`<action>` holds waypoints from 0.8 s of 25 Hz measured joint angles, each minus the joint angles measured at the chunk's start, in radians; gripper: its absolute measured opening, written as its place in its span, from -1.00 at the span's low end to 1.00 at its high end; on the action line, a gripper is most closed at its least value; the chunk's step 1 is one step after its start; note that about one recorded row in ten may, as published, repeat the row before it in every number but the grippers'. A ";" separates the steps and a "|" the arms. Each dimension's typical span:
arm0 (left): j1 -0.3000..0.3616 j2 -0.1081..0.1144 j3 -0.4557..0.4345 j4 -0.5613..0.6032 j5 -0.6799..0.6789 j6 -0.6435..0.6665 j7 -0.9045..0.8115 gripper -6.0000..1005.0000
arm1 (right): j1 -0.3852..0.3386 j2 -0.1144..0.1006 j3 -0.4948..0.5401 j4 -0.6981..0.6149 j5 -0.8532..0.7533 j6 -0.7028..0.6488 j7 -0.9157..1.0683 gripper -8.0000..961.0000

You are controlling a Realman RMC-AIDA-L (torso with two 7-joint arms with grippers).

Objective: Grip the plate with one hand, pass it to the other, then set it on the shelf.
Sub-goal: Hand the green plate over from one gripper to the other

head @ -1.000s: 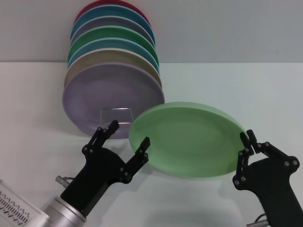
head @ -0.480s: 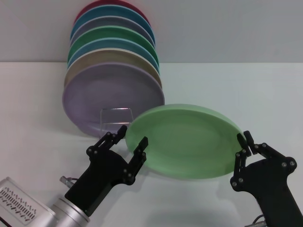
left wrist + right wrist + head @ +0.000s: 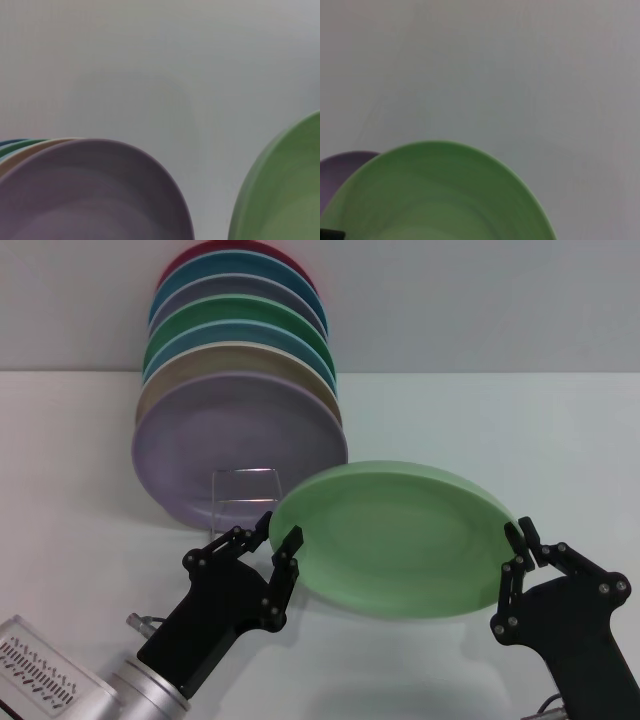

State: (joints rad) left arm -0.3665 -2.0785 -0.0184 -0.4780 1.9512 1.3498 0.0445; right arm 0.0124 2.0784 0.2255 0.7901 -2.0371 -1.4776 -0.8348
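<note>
The black right gripper (image 3: 518, 545) reaches up from the lower right of the head view, its fingers pinched closed on the right edge of the round, shallow, matte light mint-green plate (image 3: 395, 537). The black left gripper (image 3: 277, 533), on a silver-cuffed arm rising from the lower left, slants up and to the right; its fingers stand a moderate way apart, one on each side of the plate's left rim, and whether they press on that rim cannot be told.

The plate is plain and one colour, with a gently raised rim and a smooth hollow centre. It hangs above the white table (image 3: 480, 420) between the two grippers, tilted so its hollow face looks up and toward the camera. Its long axis as seen runs left to right.

Just behind and to the left of it, the thin silver wire plate rack (image 3: 245, 487) shows its looped front leg. A row of plates stands leaning in it, with a matte lilac plate (image 3: 235, 445) foremost and a darker green plate (image 3: 255, 312) farther back.
</note>
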 joint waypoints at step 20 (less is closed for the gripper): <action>-0.005 0.000 -0.005 -0.003 0.000 -0.002 0.008 -0.61 | 0.010 -0.008 0.000 -0.005 0.000 -0.003 0.025 -0.94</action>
State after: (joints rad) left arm -0.3712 -2.0785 -0.0230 -0.4813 1.9512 1.3482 0.0523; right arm 0.0225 2.0709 0.2257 0.7853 -2.0371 -1.4802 -0.8098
